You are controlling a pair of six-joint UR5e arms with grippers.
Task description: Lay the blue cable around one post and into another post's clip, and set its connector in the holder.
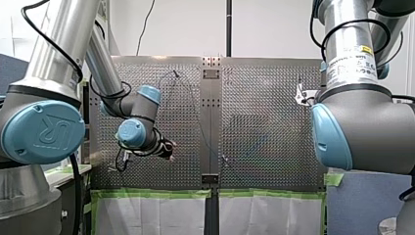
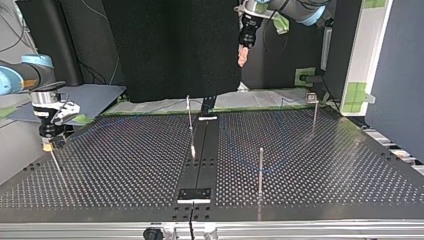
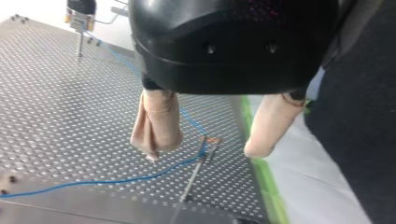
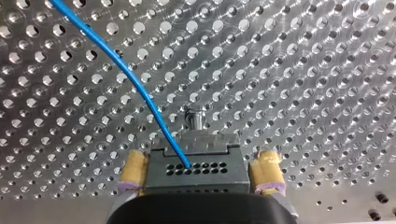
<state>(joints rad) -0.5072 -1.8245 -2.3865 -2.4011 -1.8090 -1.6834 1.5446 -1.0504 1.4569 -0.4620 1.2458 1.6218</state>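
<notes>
Front view: thin blue cable [image 1: 199,123] crosses perforated metal table [image 1: 264,122]. Top view: my left gripper [image 2: 243,55] hangs clear. Left wrist view: wide open, empty, above the clipped metal post [image 3: 194,177]. Right wrist view: my right gripper [image 4: 201,161] clamps grey connector block [image 4: 196,176], probably for seating.

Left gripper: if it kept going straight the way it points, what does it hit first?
Probably the post's clip, where the blue cable passes, ahead between my left gripper's open fingers; depth unclear.

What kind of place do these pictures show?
Probably a robotics lab bench: a perforated metal table with thin posts, a blue cable laid across it, and my left arm and my right arm.
</notes>
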